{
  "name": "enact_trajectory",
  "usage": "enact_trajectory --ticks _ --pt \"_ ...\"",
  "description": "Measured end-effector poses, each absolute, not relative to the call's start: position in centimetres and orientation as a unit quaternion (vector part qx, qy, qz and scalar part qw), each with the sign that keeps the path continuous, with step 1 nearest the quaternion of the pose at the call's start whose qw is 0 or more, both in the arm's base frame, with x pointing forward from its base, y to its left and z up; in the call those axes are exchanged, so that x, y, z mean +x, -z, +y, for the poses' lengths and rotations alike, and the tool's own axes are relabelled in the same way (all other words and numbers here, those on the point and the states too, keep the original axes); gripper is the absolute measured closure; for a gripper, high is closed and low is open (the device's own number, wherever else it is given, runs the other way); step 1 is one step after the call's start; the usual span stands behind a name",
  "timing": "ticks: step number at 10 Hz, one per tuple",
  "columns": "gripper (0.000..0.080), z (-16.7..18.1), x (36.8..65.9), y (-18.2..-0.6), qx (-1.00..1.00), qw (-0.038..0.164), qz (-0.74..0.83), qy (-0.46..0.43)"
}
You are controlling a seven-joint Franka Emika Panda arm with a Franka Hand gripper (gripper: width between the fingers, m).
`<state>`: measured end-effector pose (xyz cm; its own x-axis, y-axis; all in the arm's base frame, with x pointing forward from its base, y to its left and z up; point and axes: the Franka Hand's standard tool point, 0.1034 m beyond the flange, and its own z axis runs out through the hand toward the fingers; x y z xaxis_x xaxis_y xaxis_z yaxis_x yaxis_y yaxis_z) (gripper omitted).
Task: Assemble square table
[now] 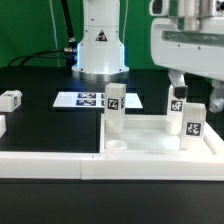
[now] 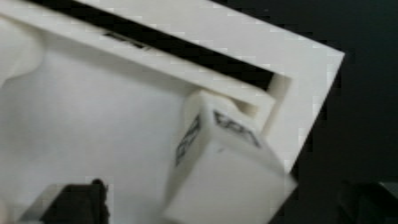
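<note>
The white square tabletop (image 1: pixel 150 142) lies flat with its raised edges up, against a white rail. Tagged white legs stand upright in it: one on the exterior view's left (image 1: pixel 114 108) and two on its right, a nearer one (image 1: pixel 193 121) and a farther one (image 1: pixel 178 106). My gripper (image 1: pixel 178 86) hangs just above the nearer right leg. In the wrist view that leg (image 2: pixel 222 150) stands in a corner of the tabletop (image 2: pixel 89 110), between my dark fingers (image 2: pixel 71 202), which stand well apart from it. My gripper (image 2: pixel 214 208) is open and holds nothing.
A long white rail (image 1: pixel 50 166) runs along the front and bounds the tabletop. The marker board (image 1: pixel 84 99) lies in front of the robot base (image 1: pixel 100 45). Two loose white legs (image 1: pixel 10 98) (image 1: pixel 2 125) lie at the exterior view's left.
</note>
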<state>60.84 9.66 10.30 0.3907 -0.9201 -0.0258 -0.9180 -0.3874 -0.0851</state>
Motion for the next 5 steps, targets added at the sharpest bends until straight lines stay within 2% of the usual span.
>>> enact_trajectory --ticks 3,5 --pt "0.0151 5.5 58.9 -13.1 -0.884 0.052 0.464 0.022" --pt "0.0151 2.8 57.4 -13.4 -0.922 0.049 0.384 0.030"
